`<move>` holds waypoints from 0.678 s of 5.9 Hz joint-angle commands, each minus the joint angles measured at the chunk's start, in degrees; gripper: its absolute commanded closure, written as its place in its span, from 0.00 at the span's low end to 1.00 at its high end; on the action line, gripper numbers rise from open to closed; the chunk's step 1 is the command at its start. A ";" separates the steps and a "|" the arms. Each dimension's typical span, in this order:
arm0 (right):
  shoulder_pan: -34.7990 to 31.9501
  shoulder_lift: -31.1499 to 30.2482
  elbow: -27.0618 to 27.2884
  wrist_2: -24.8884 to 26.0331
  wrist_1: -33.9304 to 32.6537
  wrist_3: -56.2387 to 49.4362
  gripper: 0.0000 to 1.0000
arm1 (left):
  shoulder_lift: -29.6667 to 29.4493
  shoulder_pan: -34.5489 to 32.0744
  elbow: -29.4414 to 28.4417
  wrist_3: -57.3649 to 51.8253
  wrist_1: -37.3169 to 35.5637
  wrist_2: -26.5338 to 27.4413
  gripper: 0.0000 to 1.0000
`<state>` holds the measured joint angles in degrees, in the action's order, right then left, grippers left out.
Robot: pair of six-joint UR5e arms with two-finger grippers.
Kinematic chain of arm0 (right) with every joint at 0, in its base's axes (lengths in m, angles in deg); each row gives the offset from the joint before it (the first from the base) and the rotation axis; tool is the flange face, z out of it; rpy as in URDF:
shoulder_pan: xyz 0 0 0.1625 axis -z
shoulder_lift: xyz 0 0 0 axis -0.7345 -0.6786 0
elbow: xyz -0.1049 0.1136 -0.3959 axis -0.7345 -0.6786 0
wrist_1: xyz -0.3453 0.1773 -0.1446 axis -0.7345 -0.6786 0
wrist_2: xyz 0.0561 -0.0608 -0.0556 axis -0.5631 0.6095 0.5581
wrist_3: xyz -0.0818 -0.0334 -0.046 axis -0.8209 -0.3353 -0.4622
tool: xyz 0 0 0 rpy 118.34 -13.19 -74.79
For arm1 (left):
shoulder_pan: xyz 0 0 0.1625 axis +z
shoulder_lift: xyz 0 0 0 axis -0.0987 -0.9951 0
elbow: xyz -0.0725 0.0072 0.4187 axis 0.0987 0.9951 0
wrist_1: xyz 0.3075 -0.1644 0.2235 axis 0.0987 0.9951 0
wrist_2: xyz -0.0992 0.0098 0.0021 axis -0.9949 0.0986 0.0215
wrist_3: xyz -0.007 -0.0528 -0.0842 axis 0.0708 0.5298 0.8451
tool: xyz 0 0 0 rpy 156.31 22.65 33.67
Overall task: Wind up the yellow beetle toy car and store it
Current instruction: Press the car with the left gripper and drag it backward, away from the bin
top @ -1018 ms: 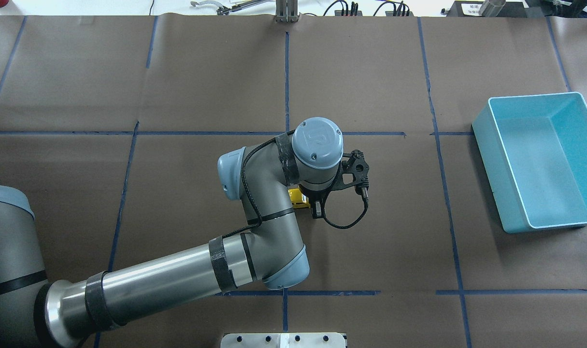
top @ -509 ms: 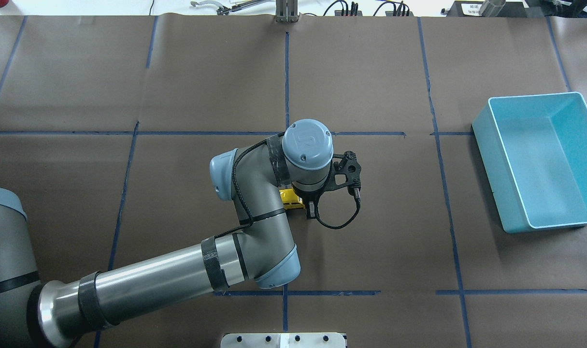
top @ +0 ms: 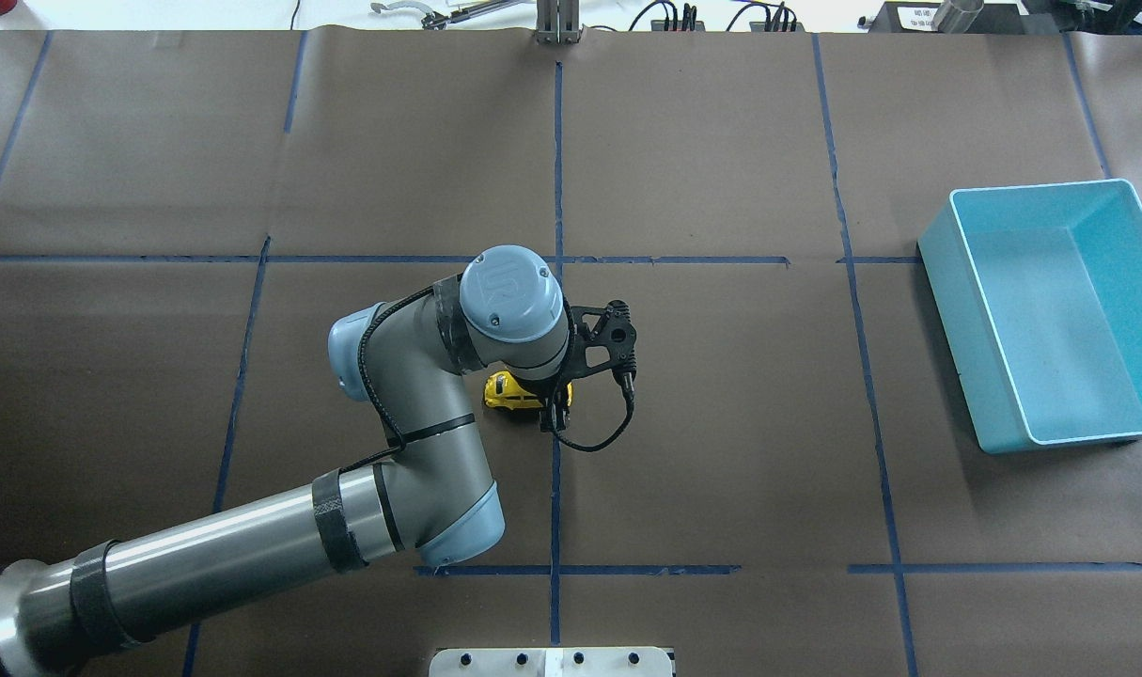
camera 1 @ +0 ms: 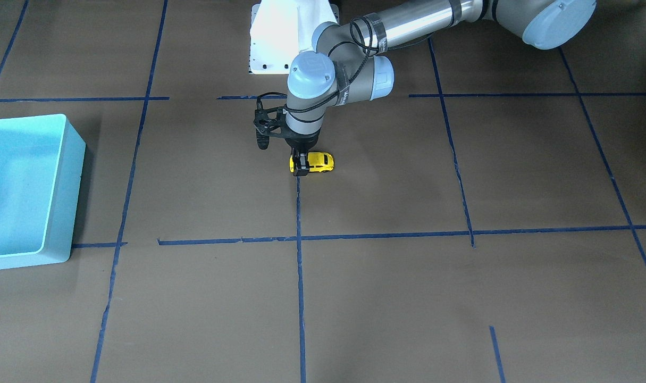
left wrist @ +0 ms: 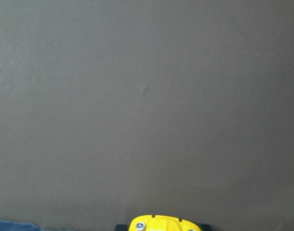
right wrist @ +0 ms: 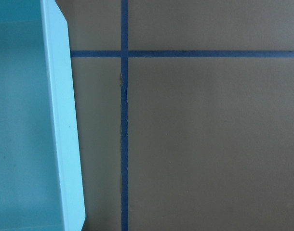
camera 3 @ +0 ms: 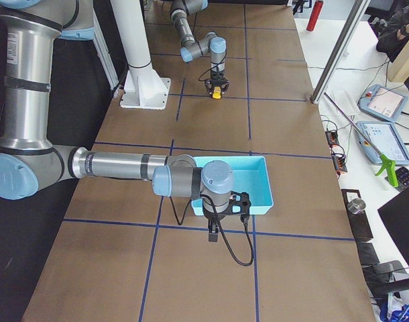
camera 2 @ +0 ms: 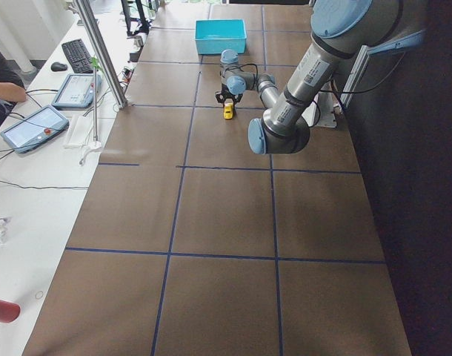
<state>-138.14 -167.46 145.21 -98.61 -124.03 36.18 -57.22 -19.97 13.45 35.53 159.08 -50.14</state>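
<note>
The yellow beetle toy car (camera 1: 317, 161) stands on its wheels on the brown table near the middle, also seen in the overhead view (top: 508, 393). My left gripper (camera 1: 300, 169) points straight down and is shut on one end of the car. The left wrist view shows only the car's yellow end (left wrist: 164, 224) at the bottom edge. My right gripper (camera 3: 212, 236) shows only in the exterior right view, hanging low beside the teal bin. I cannot tell whether it is open or shut.
A teal open bin (top: 946, 254) stands at the table's right side, and its wall fills the left of the right wrist view (right wrist: 60, 120). Blue tape lines (top: 556, 489) cross the brown table cover. A white base plate (camera 1: 269, 48) sits at the robot's edge.
My left gripper has moved to the overhead view's left with the car in it, a short way along the table. The car stays low on the surface.
</note>
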 commanded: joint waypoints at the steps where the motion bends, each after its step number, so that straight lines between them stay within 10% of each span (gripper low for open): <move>1: 0.00 0.00 0.00 0.00 0.02 0.00 0.00 | 4.87 -0.73 4.10 -0.21 1.73 0.09 0.87; 2: 0.00 0.00 0.00 0.00 0.02 0.00 0.00 | 8.47 -1.78 6.30 -0.13 4.00 0.26 0.83; 3: 0.00 -0.09 0.09 -0.09 0.02 0.00 0.00 | 12.51 -4.84 10.24 -0.13 5.76 0.27 0.01; 4: 0.00 -0.09 0.09 -0.09 0.02 0.00 0.00 | 14.12 -8.70 14.63 -0.13 6.04 -2.00 0.00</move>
<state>-138.14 -167.52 145.27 -98.67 -124.01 36.18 -45.34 -25.27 24.01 35.40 164.40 -50.57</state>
